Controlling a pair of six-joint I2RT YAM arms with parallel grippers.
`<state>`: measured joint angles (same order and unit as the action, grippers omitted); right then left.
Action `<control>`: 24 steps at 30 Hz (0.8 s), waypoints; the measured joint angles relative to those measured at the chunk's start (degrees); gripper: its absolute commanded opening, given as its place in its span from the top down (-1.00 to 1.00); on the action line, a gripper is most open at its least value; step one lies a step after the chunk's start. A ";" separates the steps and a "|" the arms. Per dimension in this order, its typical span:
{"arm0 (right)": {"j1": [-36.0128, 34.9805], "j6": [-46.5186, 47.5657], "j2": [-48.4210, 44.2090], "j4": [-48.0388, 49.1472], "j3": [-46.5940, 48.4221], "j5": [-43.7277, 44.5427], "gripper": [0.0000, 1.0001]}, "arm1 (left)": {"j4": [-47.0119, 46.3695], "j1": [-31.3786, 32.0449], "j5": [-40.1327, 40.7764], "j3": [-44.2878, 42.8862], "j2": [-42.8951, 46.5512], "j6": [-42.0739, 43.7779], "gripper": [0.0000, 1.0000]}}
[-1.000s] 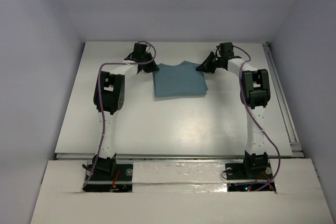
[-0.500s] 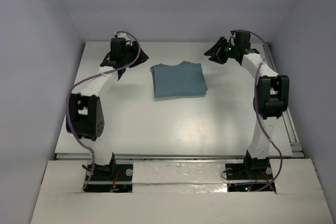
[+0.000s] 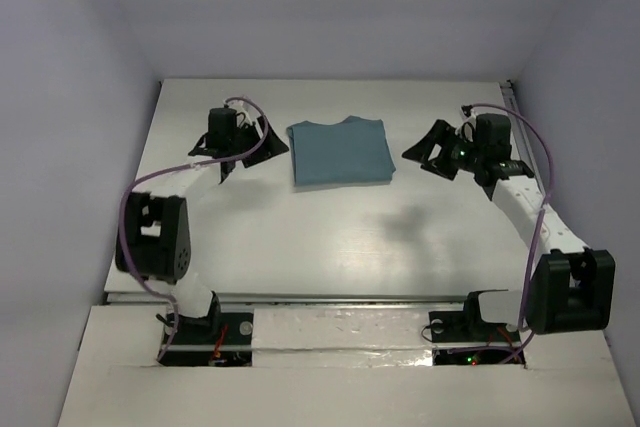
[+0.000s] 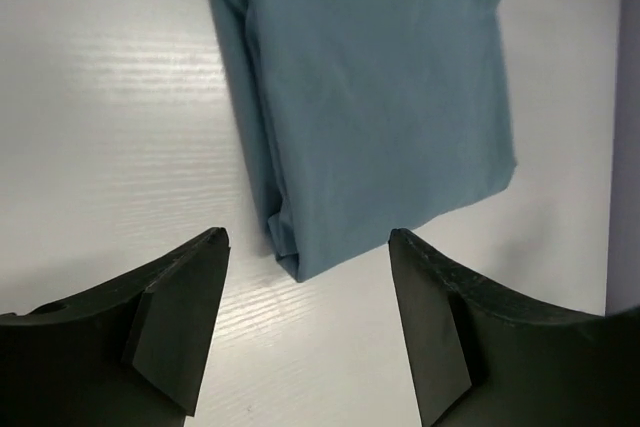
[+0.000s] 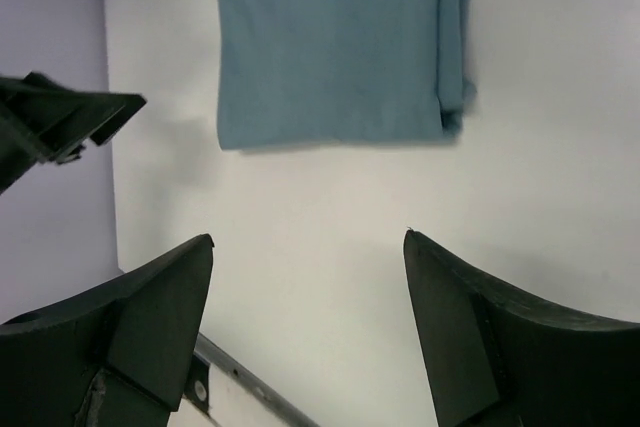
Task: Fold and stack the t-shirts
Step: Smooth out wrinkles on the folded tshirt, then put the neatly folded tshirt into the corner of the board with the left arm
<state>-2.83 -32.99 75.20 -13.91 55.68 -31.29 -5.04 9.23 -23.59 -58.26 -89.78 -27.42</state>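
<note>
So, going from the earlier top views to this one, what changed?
Both arms pulled away from the t-shirt. A second ago each claw was at one of its far corners. Now the left claw sits just off its left edge. The right claw has swung out to the right and nearer, clear of the cloth. Both are open and hold nothing. The shirt stayed folded in the same spot on the table.

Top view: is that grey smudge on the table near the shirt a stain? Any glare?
Top view: probably a soft shadow cast by the right arm, not a stain; the near ledge glints. Left wrist view: streaky sheen on the table beside the shirt.
</note>
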 measured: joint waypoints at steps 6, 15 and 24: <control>-0.20 1.38 -5.84 -4.24 -1.57 0.90 -0.65 | -0.96 0.00 -4.04 -2.89 -16.55 -0.61 -0.47; -0.22 1.95 -11.91 -7.78 -1.55 1.95 -0.64 | -1.20 2.29 -4.31 -18.88 -29.18 -0.90 -0.47; -0.22 1.88 -14.51 -11.23 -0.76 2.43 -0.63 | 0.76 8.96 0.90 -32.13 -38.75 -1.42 0.83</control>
<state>-3.05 -31.11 60.69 -25.15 54.92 -28.86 -4.27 18.20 -22.70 -90.39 -128.53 -28.84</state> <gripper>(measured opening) 0.820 0.314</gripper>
